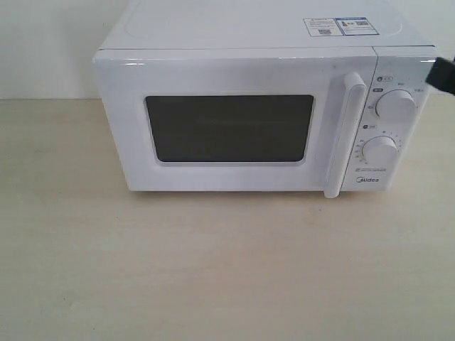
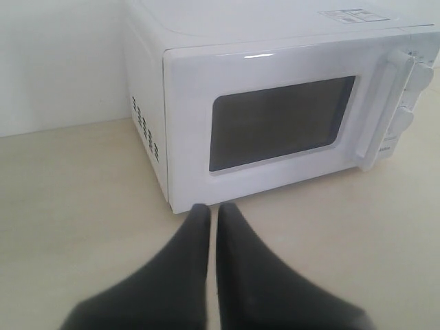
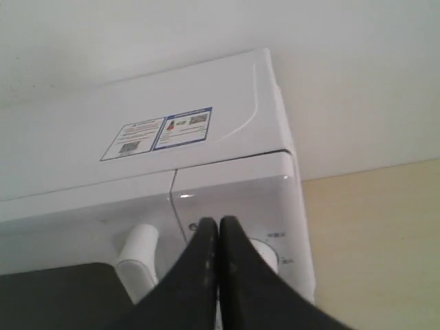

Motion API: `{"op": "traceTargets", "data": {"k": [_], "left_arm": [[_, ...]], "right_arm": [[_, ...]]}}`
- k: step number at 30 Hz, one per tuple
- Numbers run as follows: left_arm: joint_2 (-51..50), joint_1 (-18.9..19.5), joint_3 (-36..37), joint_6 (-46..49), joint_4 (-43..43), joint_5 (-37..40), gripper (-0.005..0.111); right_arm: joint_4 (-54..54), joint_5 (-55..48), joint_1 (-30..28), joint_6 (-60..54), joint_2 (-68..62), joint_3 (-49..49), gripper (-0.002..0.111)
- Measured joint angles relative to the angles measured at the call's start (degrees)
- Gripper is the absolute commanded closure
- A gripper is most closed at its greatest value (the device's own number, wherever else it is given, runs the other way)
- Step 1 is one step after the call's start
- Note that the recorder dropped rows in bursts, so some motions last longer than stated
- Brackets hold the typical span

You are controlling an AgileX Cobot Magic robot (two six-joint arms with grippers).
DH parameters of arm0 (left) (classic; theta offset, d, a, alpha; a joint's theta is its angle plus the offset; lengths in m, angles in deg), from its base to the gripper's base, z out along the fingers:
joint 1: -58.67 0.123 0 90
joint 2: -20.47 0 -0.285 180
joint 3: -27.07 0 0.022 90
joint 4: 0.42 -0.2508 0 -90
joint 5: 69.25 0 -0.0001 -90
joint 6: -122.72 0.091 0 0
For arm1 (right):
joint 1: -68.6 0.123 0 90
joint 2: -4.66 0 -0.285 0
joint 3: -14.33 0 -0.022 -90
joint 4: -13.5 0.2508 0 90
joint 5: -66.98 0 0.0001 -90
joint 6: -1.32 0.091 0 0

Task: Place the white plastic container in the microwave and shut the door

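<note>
On the table [image 1: 213,284] nearest you, no white plastic container shows, and it shows in no other view either. Your left gripper [image 2: 208,214] hangs well above the table just short of the microwave [image 1: 234,32], near its front left corner, fingers pressed together, nothing held. Behind it the door [image 1: 227,74] sits flush, fully shut. The window [image 1: 229,128] is too dark to see through, so the container may be inside, but you cannot tell from here. The handle [image 1: 345,135] is untouched. Further back and at about the same height, your right gripper [image 3: 218,225] is also pinched shut and empty, tips just in front of the upper knob [image 1: 396,104], above the lower knob [image 1: 381,150]. The stickers [image 1: 336,26] lie on top beyond it.

Risks:
- Right tips are so near the upper knob that a small forward drift could twist it and change the power setting.
- If the container is not inside, the shut door blocks loading, and shut fingers cannot hook the handle.
- A hard pull could drag the whole unit, since nothing braces it.
</note>
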Motion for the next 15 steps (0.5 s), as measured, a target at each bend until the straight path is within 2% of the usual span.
{"op": "traceTargets", "data": {"k": [8, 15], "left_arm": [[0.0, 0.0, 0.0, 0.0, 0.0, 0.0, 0.102], [0.0, 0.0, 0.0, 0.0, 0.0, 0.0, 0.102]], "right_arm": [[-0.2, -8.3, -11.3, -2.1, 13.6, 0.0, 0.109], [-0.5, -9.7, -12.0, -6.0, 17.6, 0.0, 0.109]]}}
